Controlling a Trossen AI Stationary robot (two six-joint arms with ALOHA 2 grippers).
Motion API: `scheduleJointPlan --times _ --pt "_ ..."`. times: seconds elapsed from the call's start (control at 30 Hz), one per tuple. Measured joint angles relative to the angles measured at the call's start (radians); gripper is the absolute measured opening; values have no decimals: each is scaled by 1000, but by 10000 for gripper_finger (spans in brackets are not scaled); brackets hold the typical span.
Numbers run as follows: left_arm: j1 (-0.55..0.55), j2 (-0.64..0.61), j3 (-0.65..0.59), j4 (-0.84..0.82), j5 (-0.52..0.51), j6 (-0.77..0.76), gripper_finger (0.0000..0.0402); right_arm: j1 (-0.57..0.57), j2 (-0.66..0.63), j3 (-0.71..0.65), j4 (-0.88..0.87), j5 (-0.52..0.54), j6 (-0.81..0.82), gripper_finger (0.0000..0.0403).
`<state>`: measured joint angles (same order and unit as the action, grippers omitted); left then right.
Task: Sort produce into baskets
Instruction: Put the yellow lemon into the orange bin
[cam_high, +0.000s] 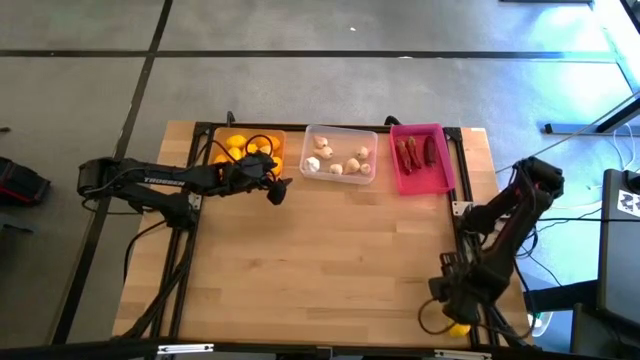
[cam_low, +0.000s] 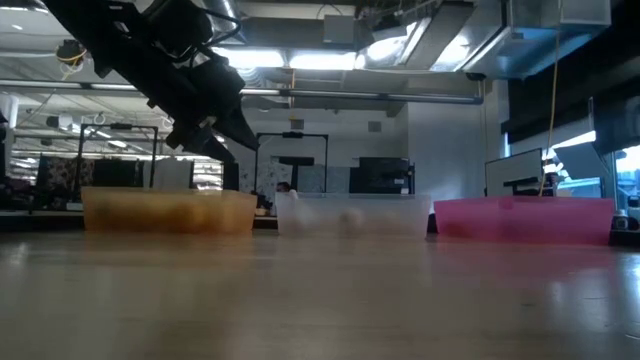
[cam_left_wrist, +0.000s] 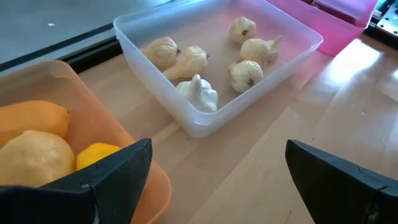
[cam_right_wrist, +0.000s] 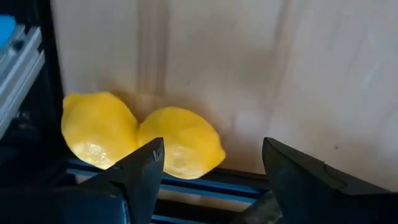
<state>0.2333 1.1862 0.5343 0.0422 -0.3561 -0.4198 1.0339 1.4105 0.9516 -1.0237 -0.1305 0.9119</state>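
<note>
Three baskets stand in a row at the table's far edge. The orange basket (cam_high: 283, 150) holds lemons (cam_left_wrist: 34, 158), the clear basket (cam_high: 340, 128) holds garlic bulbs (cam_left_wrist: 199, 93), and the pink basket (cam_high: 446, 165) holds red chilies (cam_high: 418, 152). My left gripper (cam_high: 278, 190) hangs open and empty just in front of the gap between the orange and clear baskets. At the table's near right corner, two lemons (cam_right_wrist: 99, 130) (cam_right_wrist: 183, 142) lie side by side on the wood against the frame rail. My right gripper (cam_right_wrist: 214, 162) points down above them, open and touching neither.
A black frame rail (cam_high: 462, 215) runs along the table's right edge, close to the right arm. A blue rail (cam_right_wrist: 205, 186) lies just beside the two lemons. Bare wood (cam_high: 320, 260) spreads across the middle and near part of the table.
</note>
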Motion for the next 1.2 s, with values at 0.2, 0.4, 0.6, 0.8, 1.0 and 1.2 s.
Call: scheduleJointPlan --times 0.2,0.4,0.6,0.8,1.0,1.2 --pt "0 0 0 1 0 0 365 76 75 0 18 -9 0 264" --pt "0 0 0 0 0 -1 365 95 145 0 59 -48 -3 264" --pt "0 0 0 12 0 -1 365 92 195 1 66 -21 -34 264" --pt "0 0 0 26 0 0 365 91 232 1 80 37 -50 264" --pt "0 0 0 26 0 -1 365 91 265 1 74 -7 -44 264" --pt "0 0 0 25 0 -1 365 91 278 1 30 -11 5 244"
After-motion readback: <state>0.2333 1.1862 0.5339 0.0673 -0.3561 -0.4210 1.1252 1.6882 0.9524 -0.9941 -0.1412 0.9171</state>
